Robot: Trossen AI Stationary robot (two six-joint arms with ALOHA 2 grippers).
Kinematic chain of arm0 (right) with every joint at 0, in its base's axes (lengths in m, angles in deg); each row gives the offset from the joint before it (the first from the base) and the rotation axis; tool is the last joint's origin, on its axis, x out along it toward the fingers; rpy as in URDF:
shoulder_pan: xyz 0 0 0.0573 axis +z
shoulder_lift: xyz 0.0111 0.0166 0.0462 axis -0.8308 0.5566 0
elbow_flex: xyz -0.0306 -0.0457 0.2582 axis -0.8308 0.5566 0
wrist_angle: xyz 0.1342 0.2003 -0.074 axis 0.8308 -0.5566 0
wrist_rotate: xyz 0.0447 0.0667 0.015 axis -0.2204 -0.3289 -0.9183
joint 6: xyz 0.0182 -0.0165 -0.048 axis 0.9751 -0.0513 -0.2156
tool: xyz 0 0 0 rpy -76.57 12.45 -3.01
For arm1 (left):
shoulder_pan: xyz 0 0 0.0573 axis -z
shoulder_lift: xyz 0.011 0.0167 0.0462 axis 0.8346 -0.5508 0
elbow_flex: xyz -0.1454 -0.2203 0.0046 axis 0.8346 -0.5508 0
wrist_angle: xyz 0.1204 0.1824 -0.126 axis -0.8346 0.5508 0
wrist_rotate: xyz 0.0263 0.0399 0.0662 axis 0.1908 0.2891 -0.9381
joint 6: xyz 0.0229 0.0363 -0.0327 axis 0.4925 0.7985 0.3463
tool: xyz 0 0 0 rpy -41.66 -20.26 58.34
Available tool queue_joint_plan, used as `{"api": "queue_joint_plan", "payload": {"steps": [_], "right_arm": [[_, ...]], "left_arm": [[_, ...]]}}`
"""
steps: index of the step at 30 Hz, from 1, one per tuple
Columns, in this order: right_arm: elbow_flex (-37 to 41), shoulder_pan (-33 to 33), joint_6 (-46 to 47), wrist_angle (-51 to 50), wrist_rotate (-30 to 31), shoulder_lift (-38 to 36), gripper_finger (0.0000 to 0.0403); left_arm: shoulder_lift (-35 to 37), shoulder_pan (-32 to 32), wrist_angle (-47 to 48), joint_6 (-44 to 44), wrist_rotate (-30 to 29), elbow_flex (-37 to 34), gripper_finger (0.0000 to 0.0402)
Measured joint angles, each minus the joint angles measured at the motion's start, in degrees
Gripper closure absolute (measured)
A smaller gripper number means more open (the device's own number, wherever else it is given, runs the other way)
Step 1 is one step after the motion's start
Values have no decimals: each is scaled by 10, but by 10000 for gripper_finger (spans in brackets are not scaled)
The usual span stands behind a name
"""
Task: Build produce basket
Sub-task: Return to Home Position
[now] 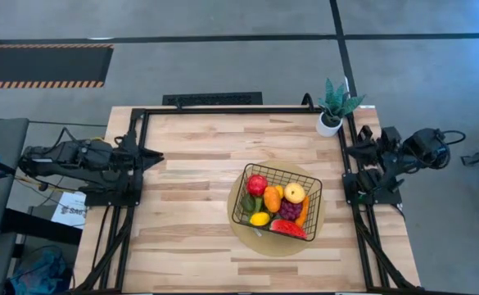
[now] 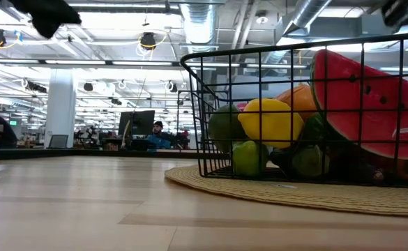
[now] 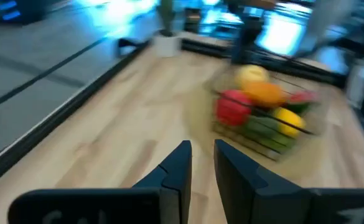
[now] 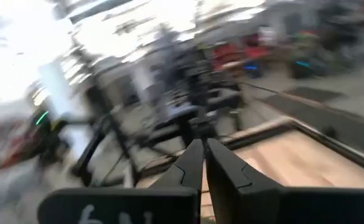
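Note:
The black wire basket [image 1: 292,169] stands on the round tan mat [image 1: 276,246] at the table's right of centre. It holds the produce: a red apple [image 1: 257,184], an orange [image 1: 272,198], purple grapes [image 1: 289,210], a lemon [image 1: 259,219], a watermelon slice [image 1: 288,228] and more. The low view shows the basket [image 2: 197,104] close up, with the lemon [image 2: 270,120] and the watermelon slice [image 2: 371,104]. My left gripper [image 1: 153,157] is at the table's left edge, its fingers [image 3: 202,155] a narrow gap apart and empty. My right gripper [image 1: 352,152] is at the table's right edge, shut [image 4: 203,152] and empty.
A small potted green plant [image 1: 331,106] in a white pot stands at the table's far right corner. The black frame rails [image 1: 223,110] run along the table's edges. Bare wood [image 1: 190,205] lies between the left arm and the basket.

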Motion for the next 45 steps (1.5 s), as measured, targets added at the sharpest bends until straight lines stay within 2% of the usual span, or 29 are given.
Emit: {"api": "queue_joint_plan", "payload": {"steps": [3, 6, 12, 16, 20, 24, 30, 34, 45], "right_arm": [[16, 0, -60, 29, -91, 4, 363], [51, 0, -76, 69, -111, 4, 365], [126, 0, -91, 125, -111, -3, 362], [128, 0, -112, 138, -124, -9, 362], [128, 0, -179, 151, -124, -10, 362], [144, -8, -227, 163, -118, -9, 363], [166, -28, -235, 179, -110, -9, 358], [197, -41, -218, 209, -111, -9, 355], [319, -89, -225, 385, -124, -9, 351]], "left_arm": [[0, 0, -29, 62, 81, 0, 346], [0, 0, -58, 115, 124, -2, 346], [20, 0, -175, 216, 122, -81, 346], [57, -1, -203, 204, 122, -129, 346], [110, -1, -227, 219, 121, -163, 346], [153, -1, -235, 233, 97, -197, 346], [196, -1, -249, 244, 91, -236, 346], [199, -1, -252, 232, 91, -253, 346], [199, -2, -287, 242, 82, -281, 346]]}}
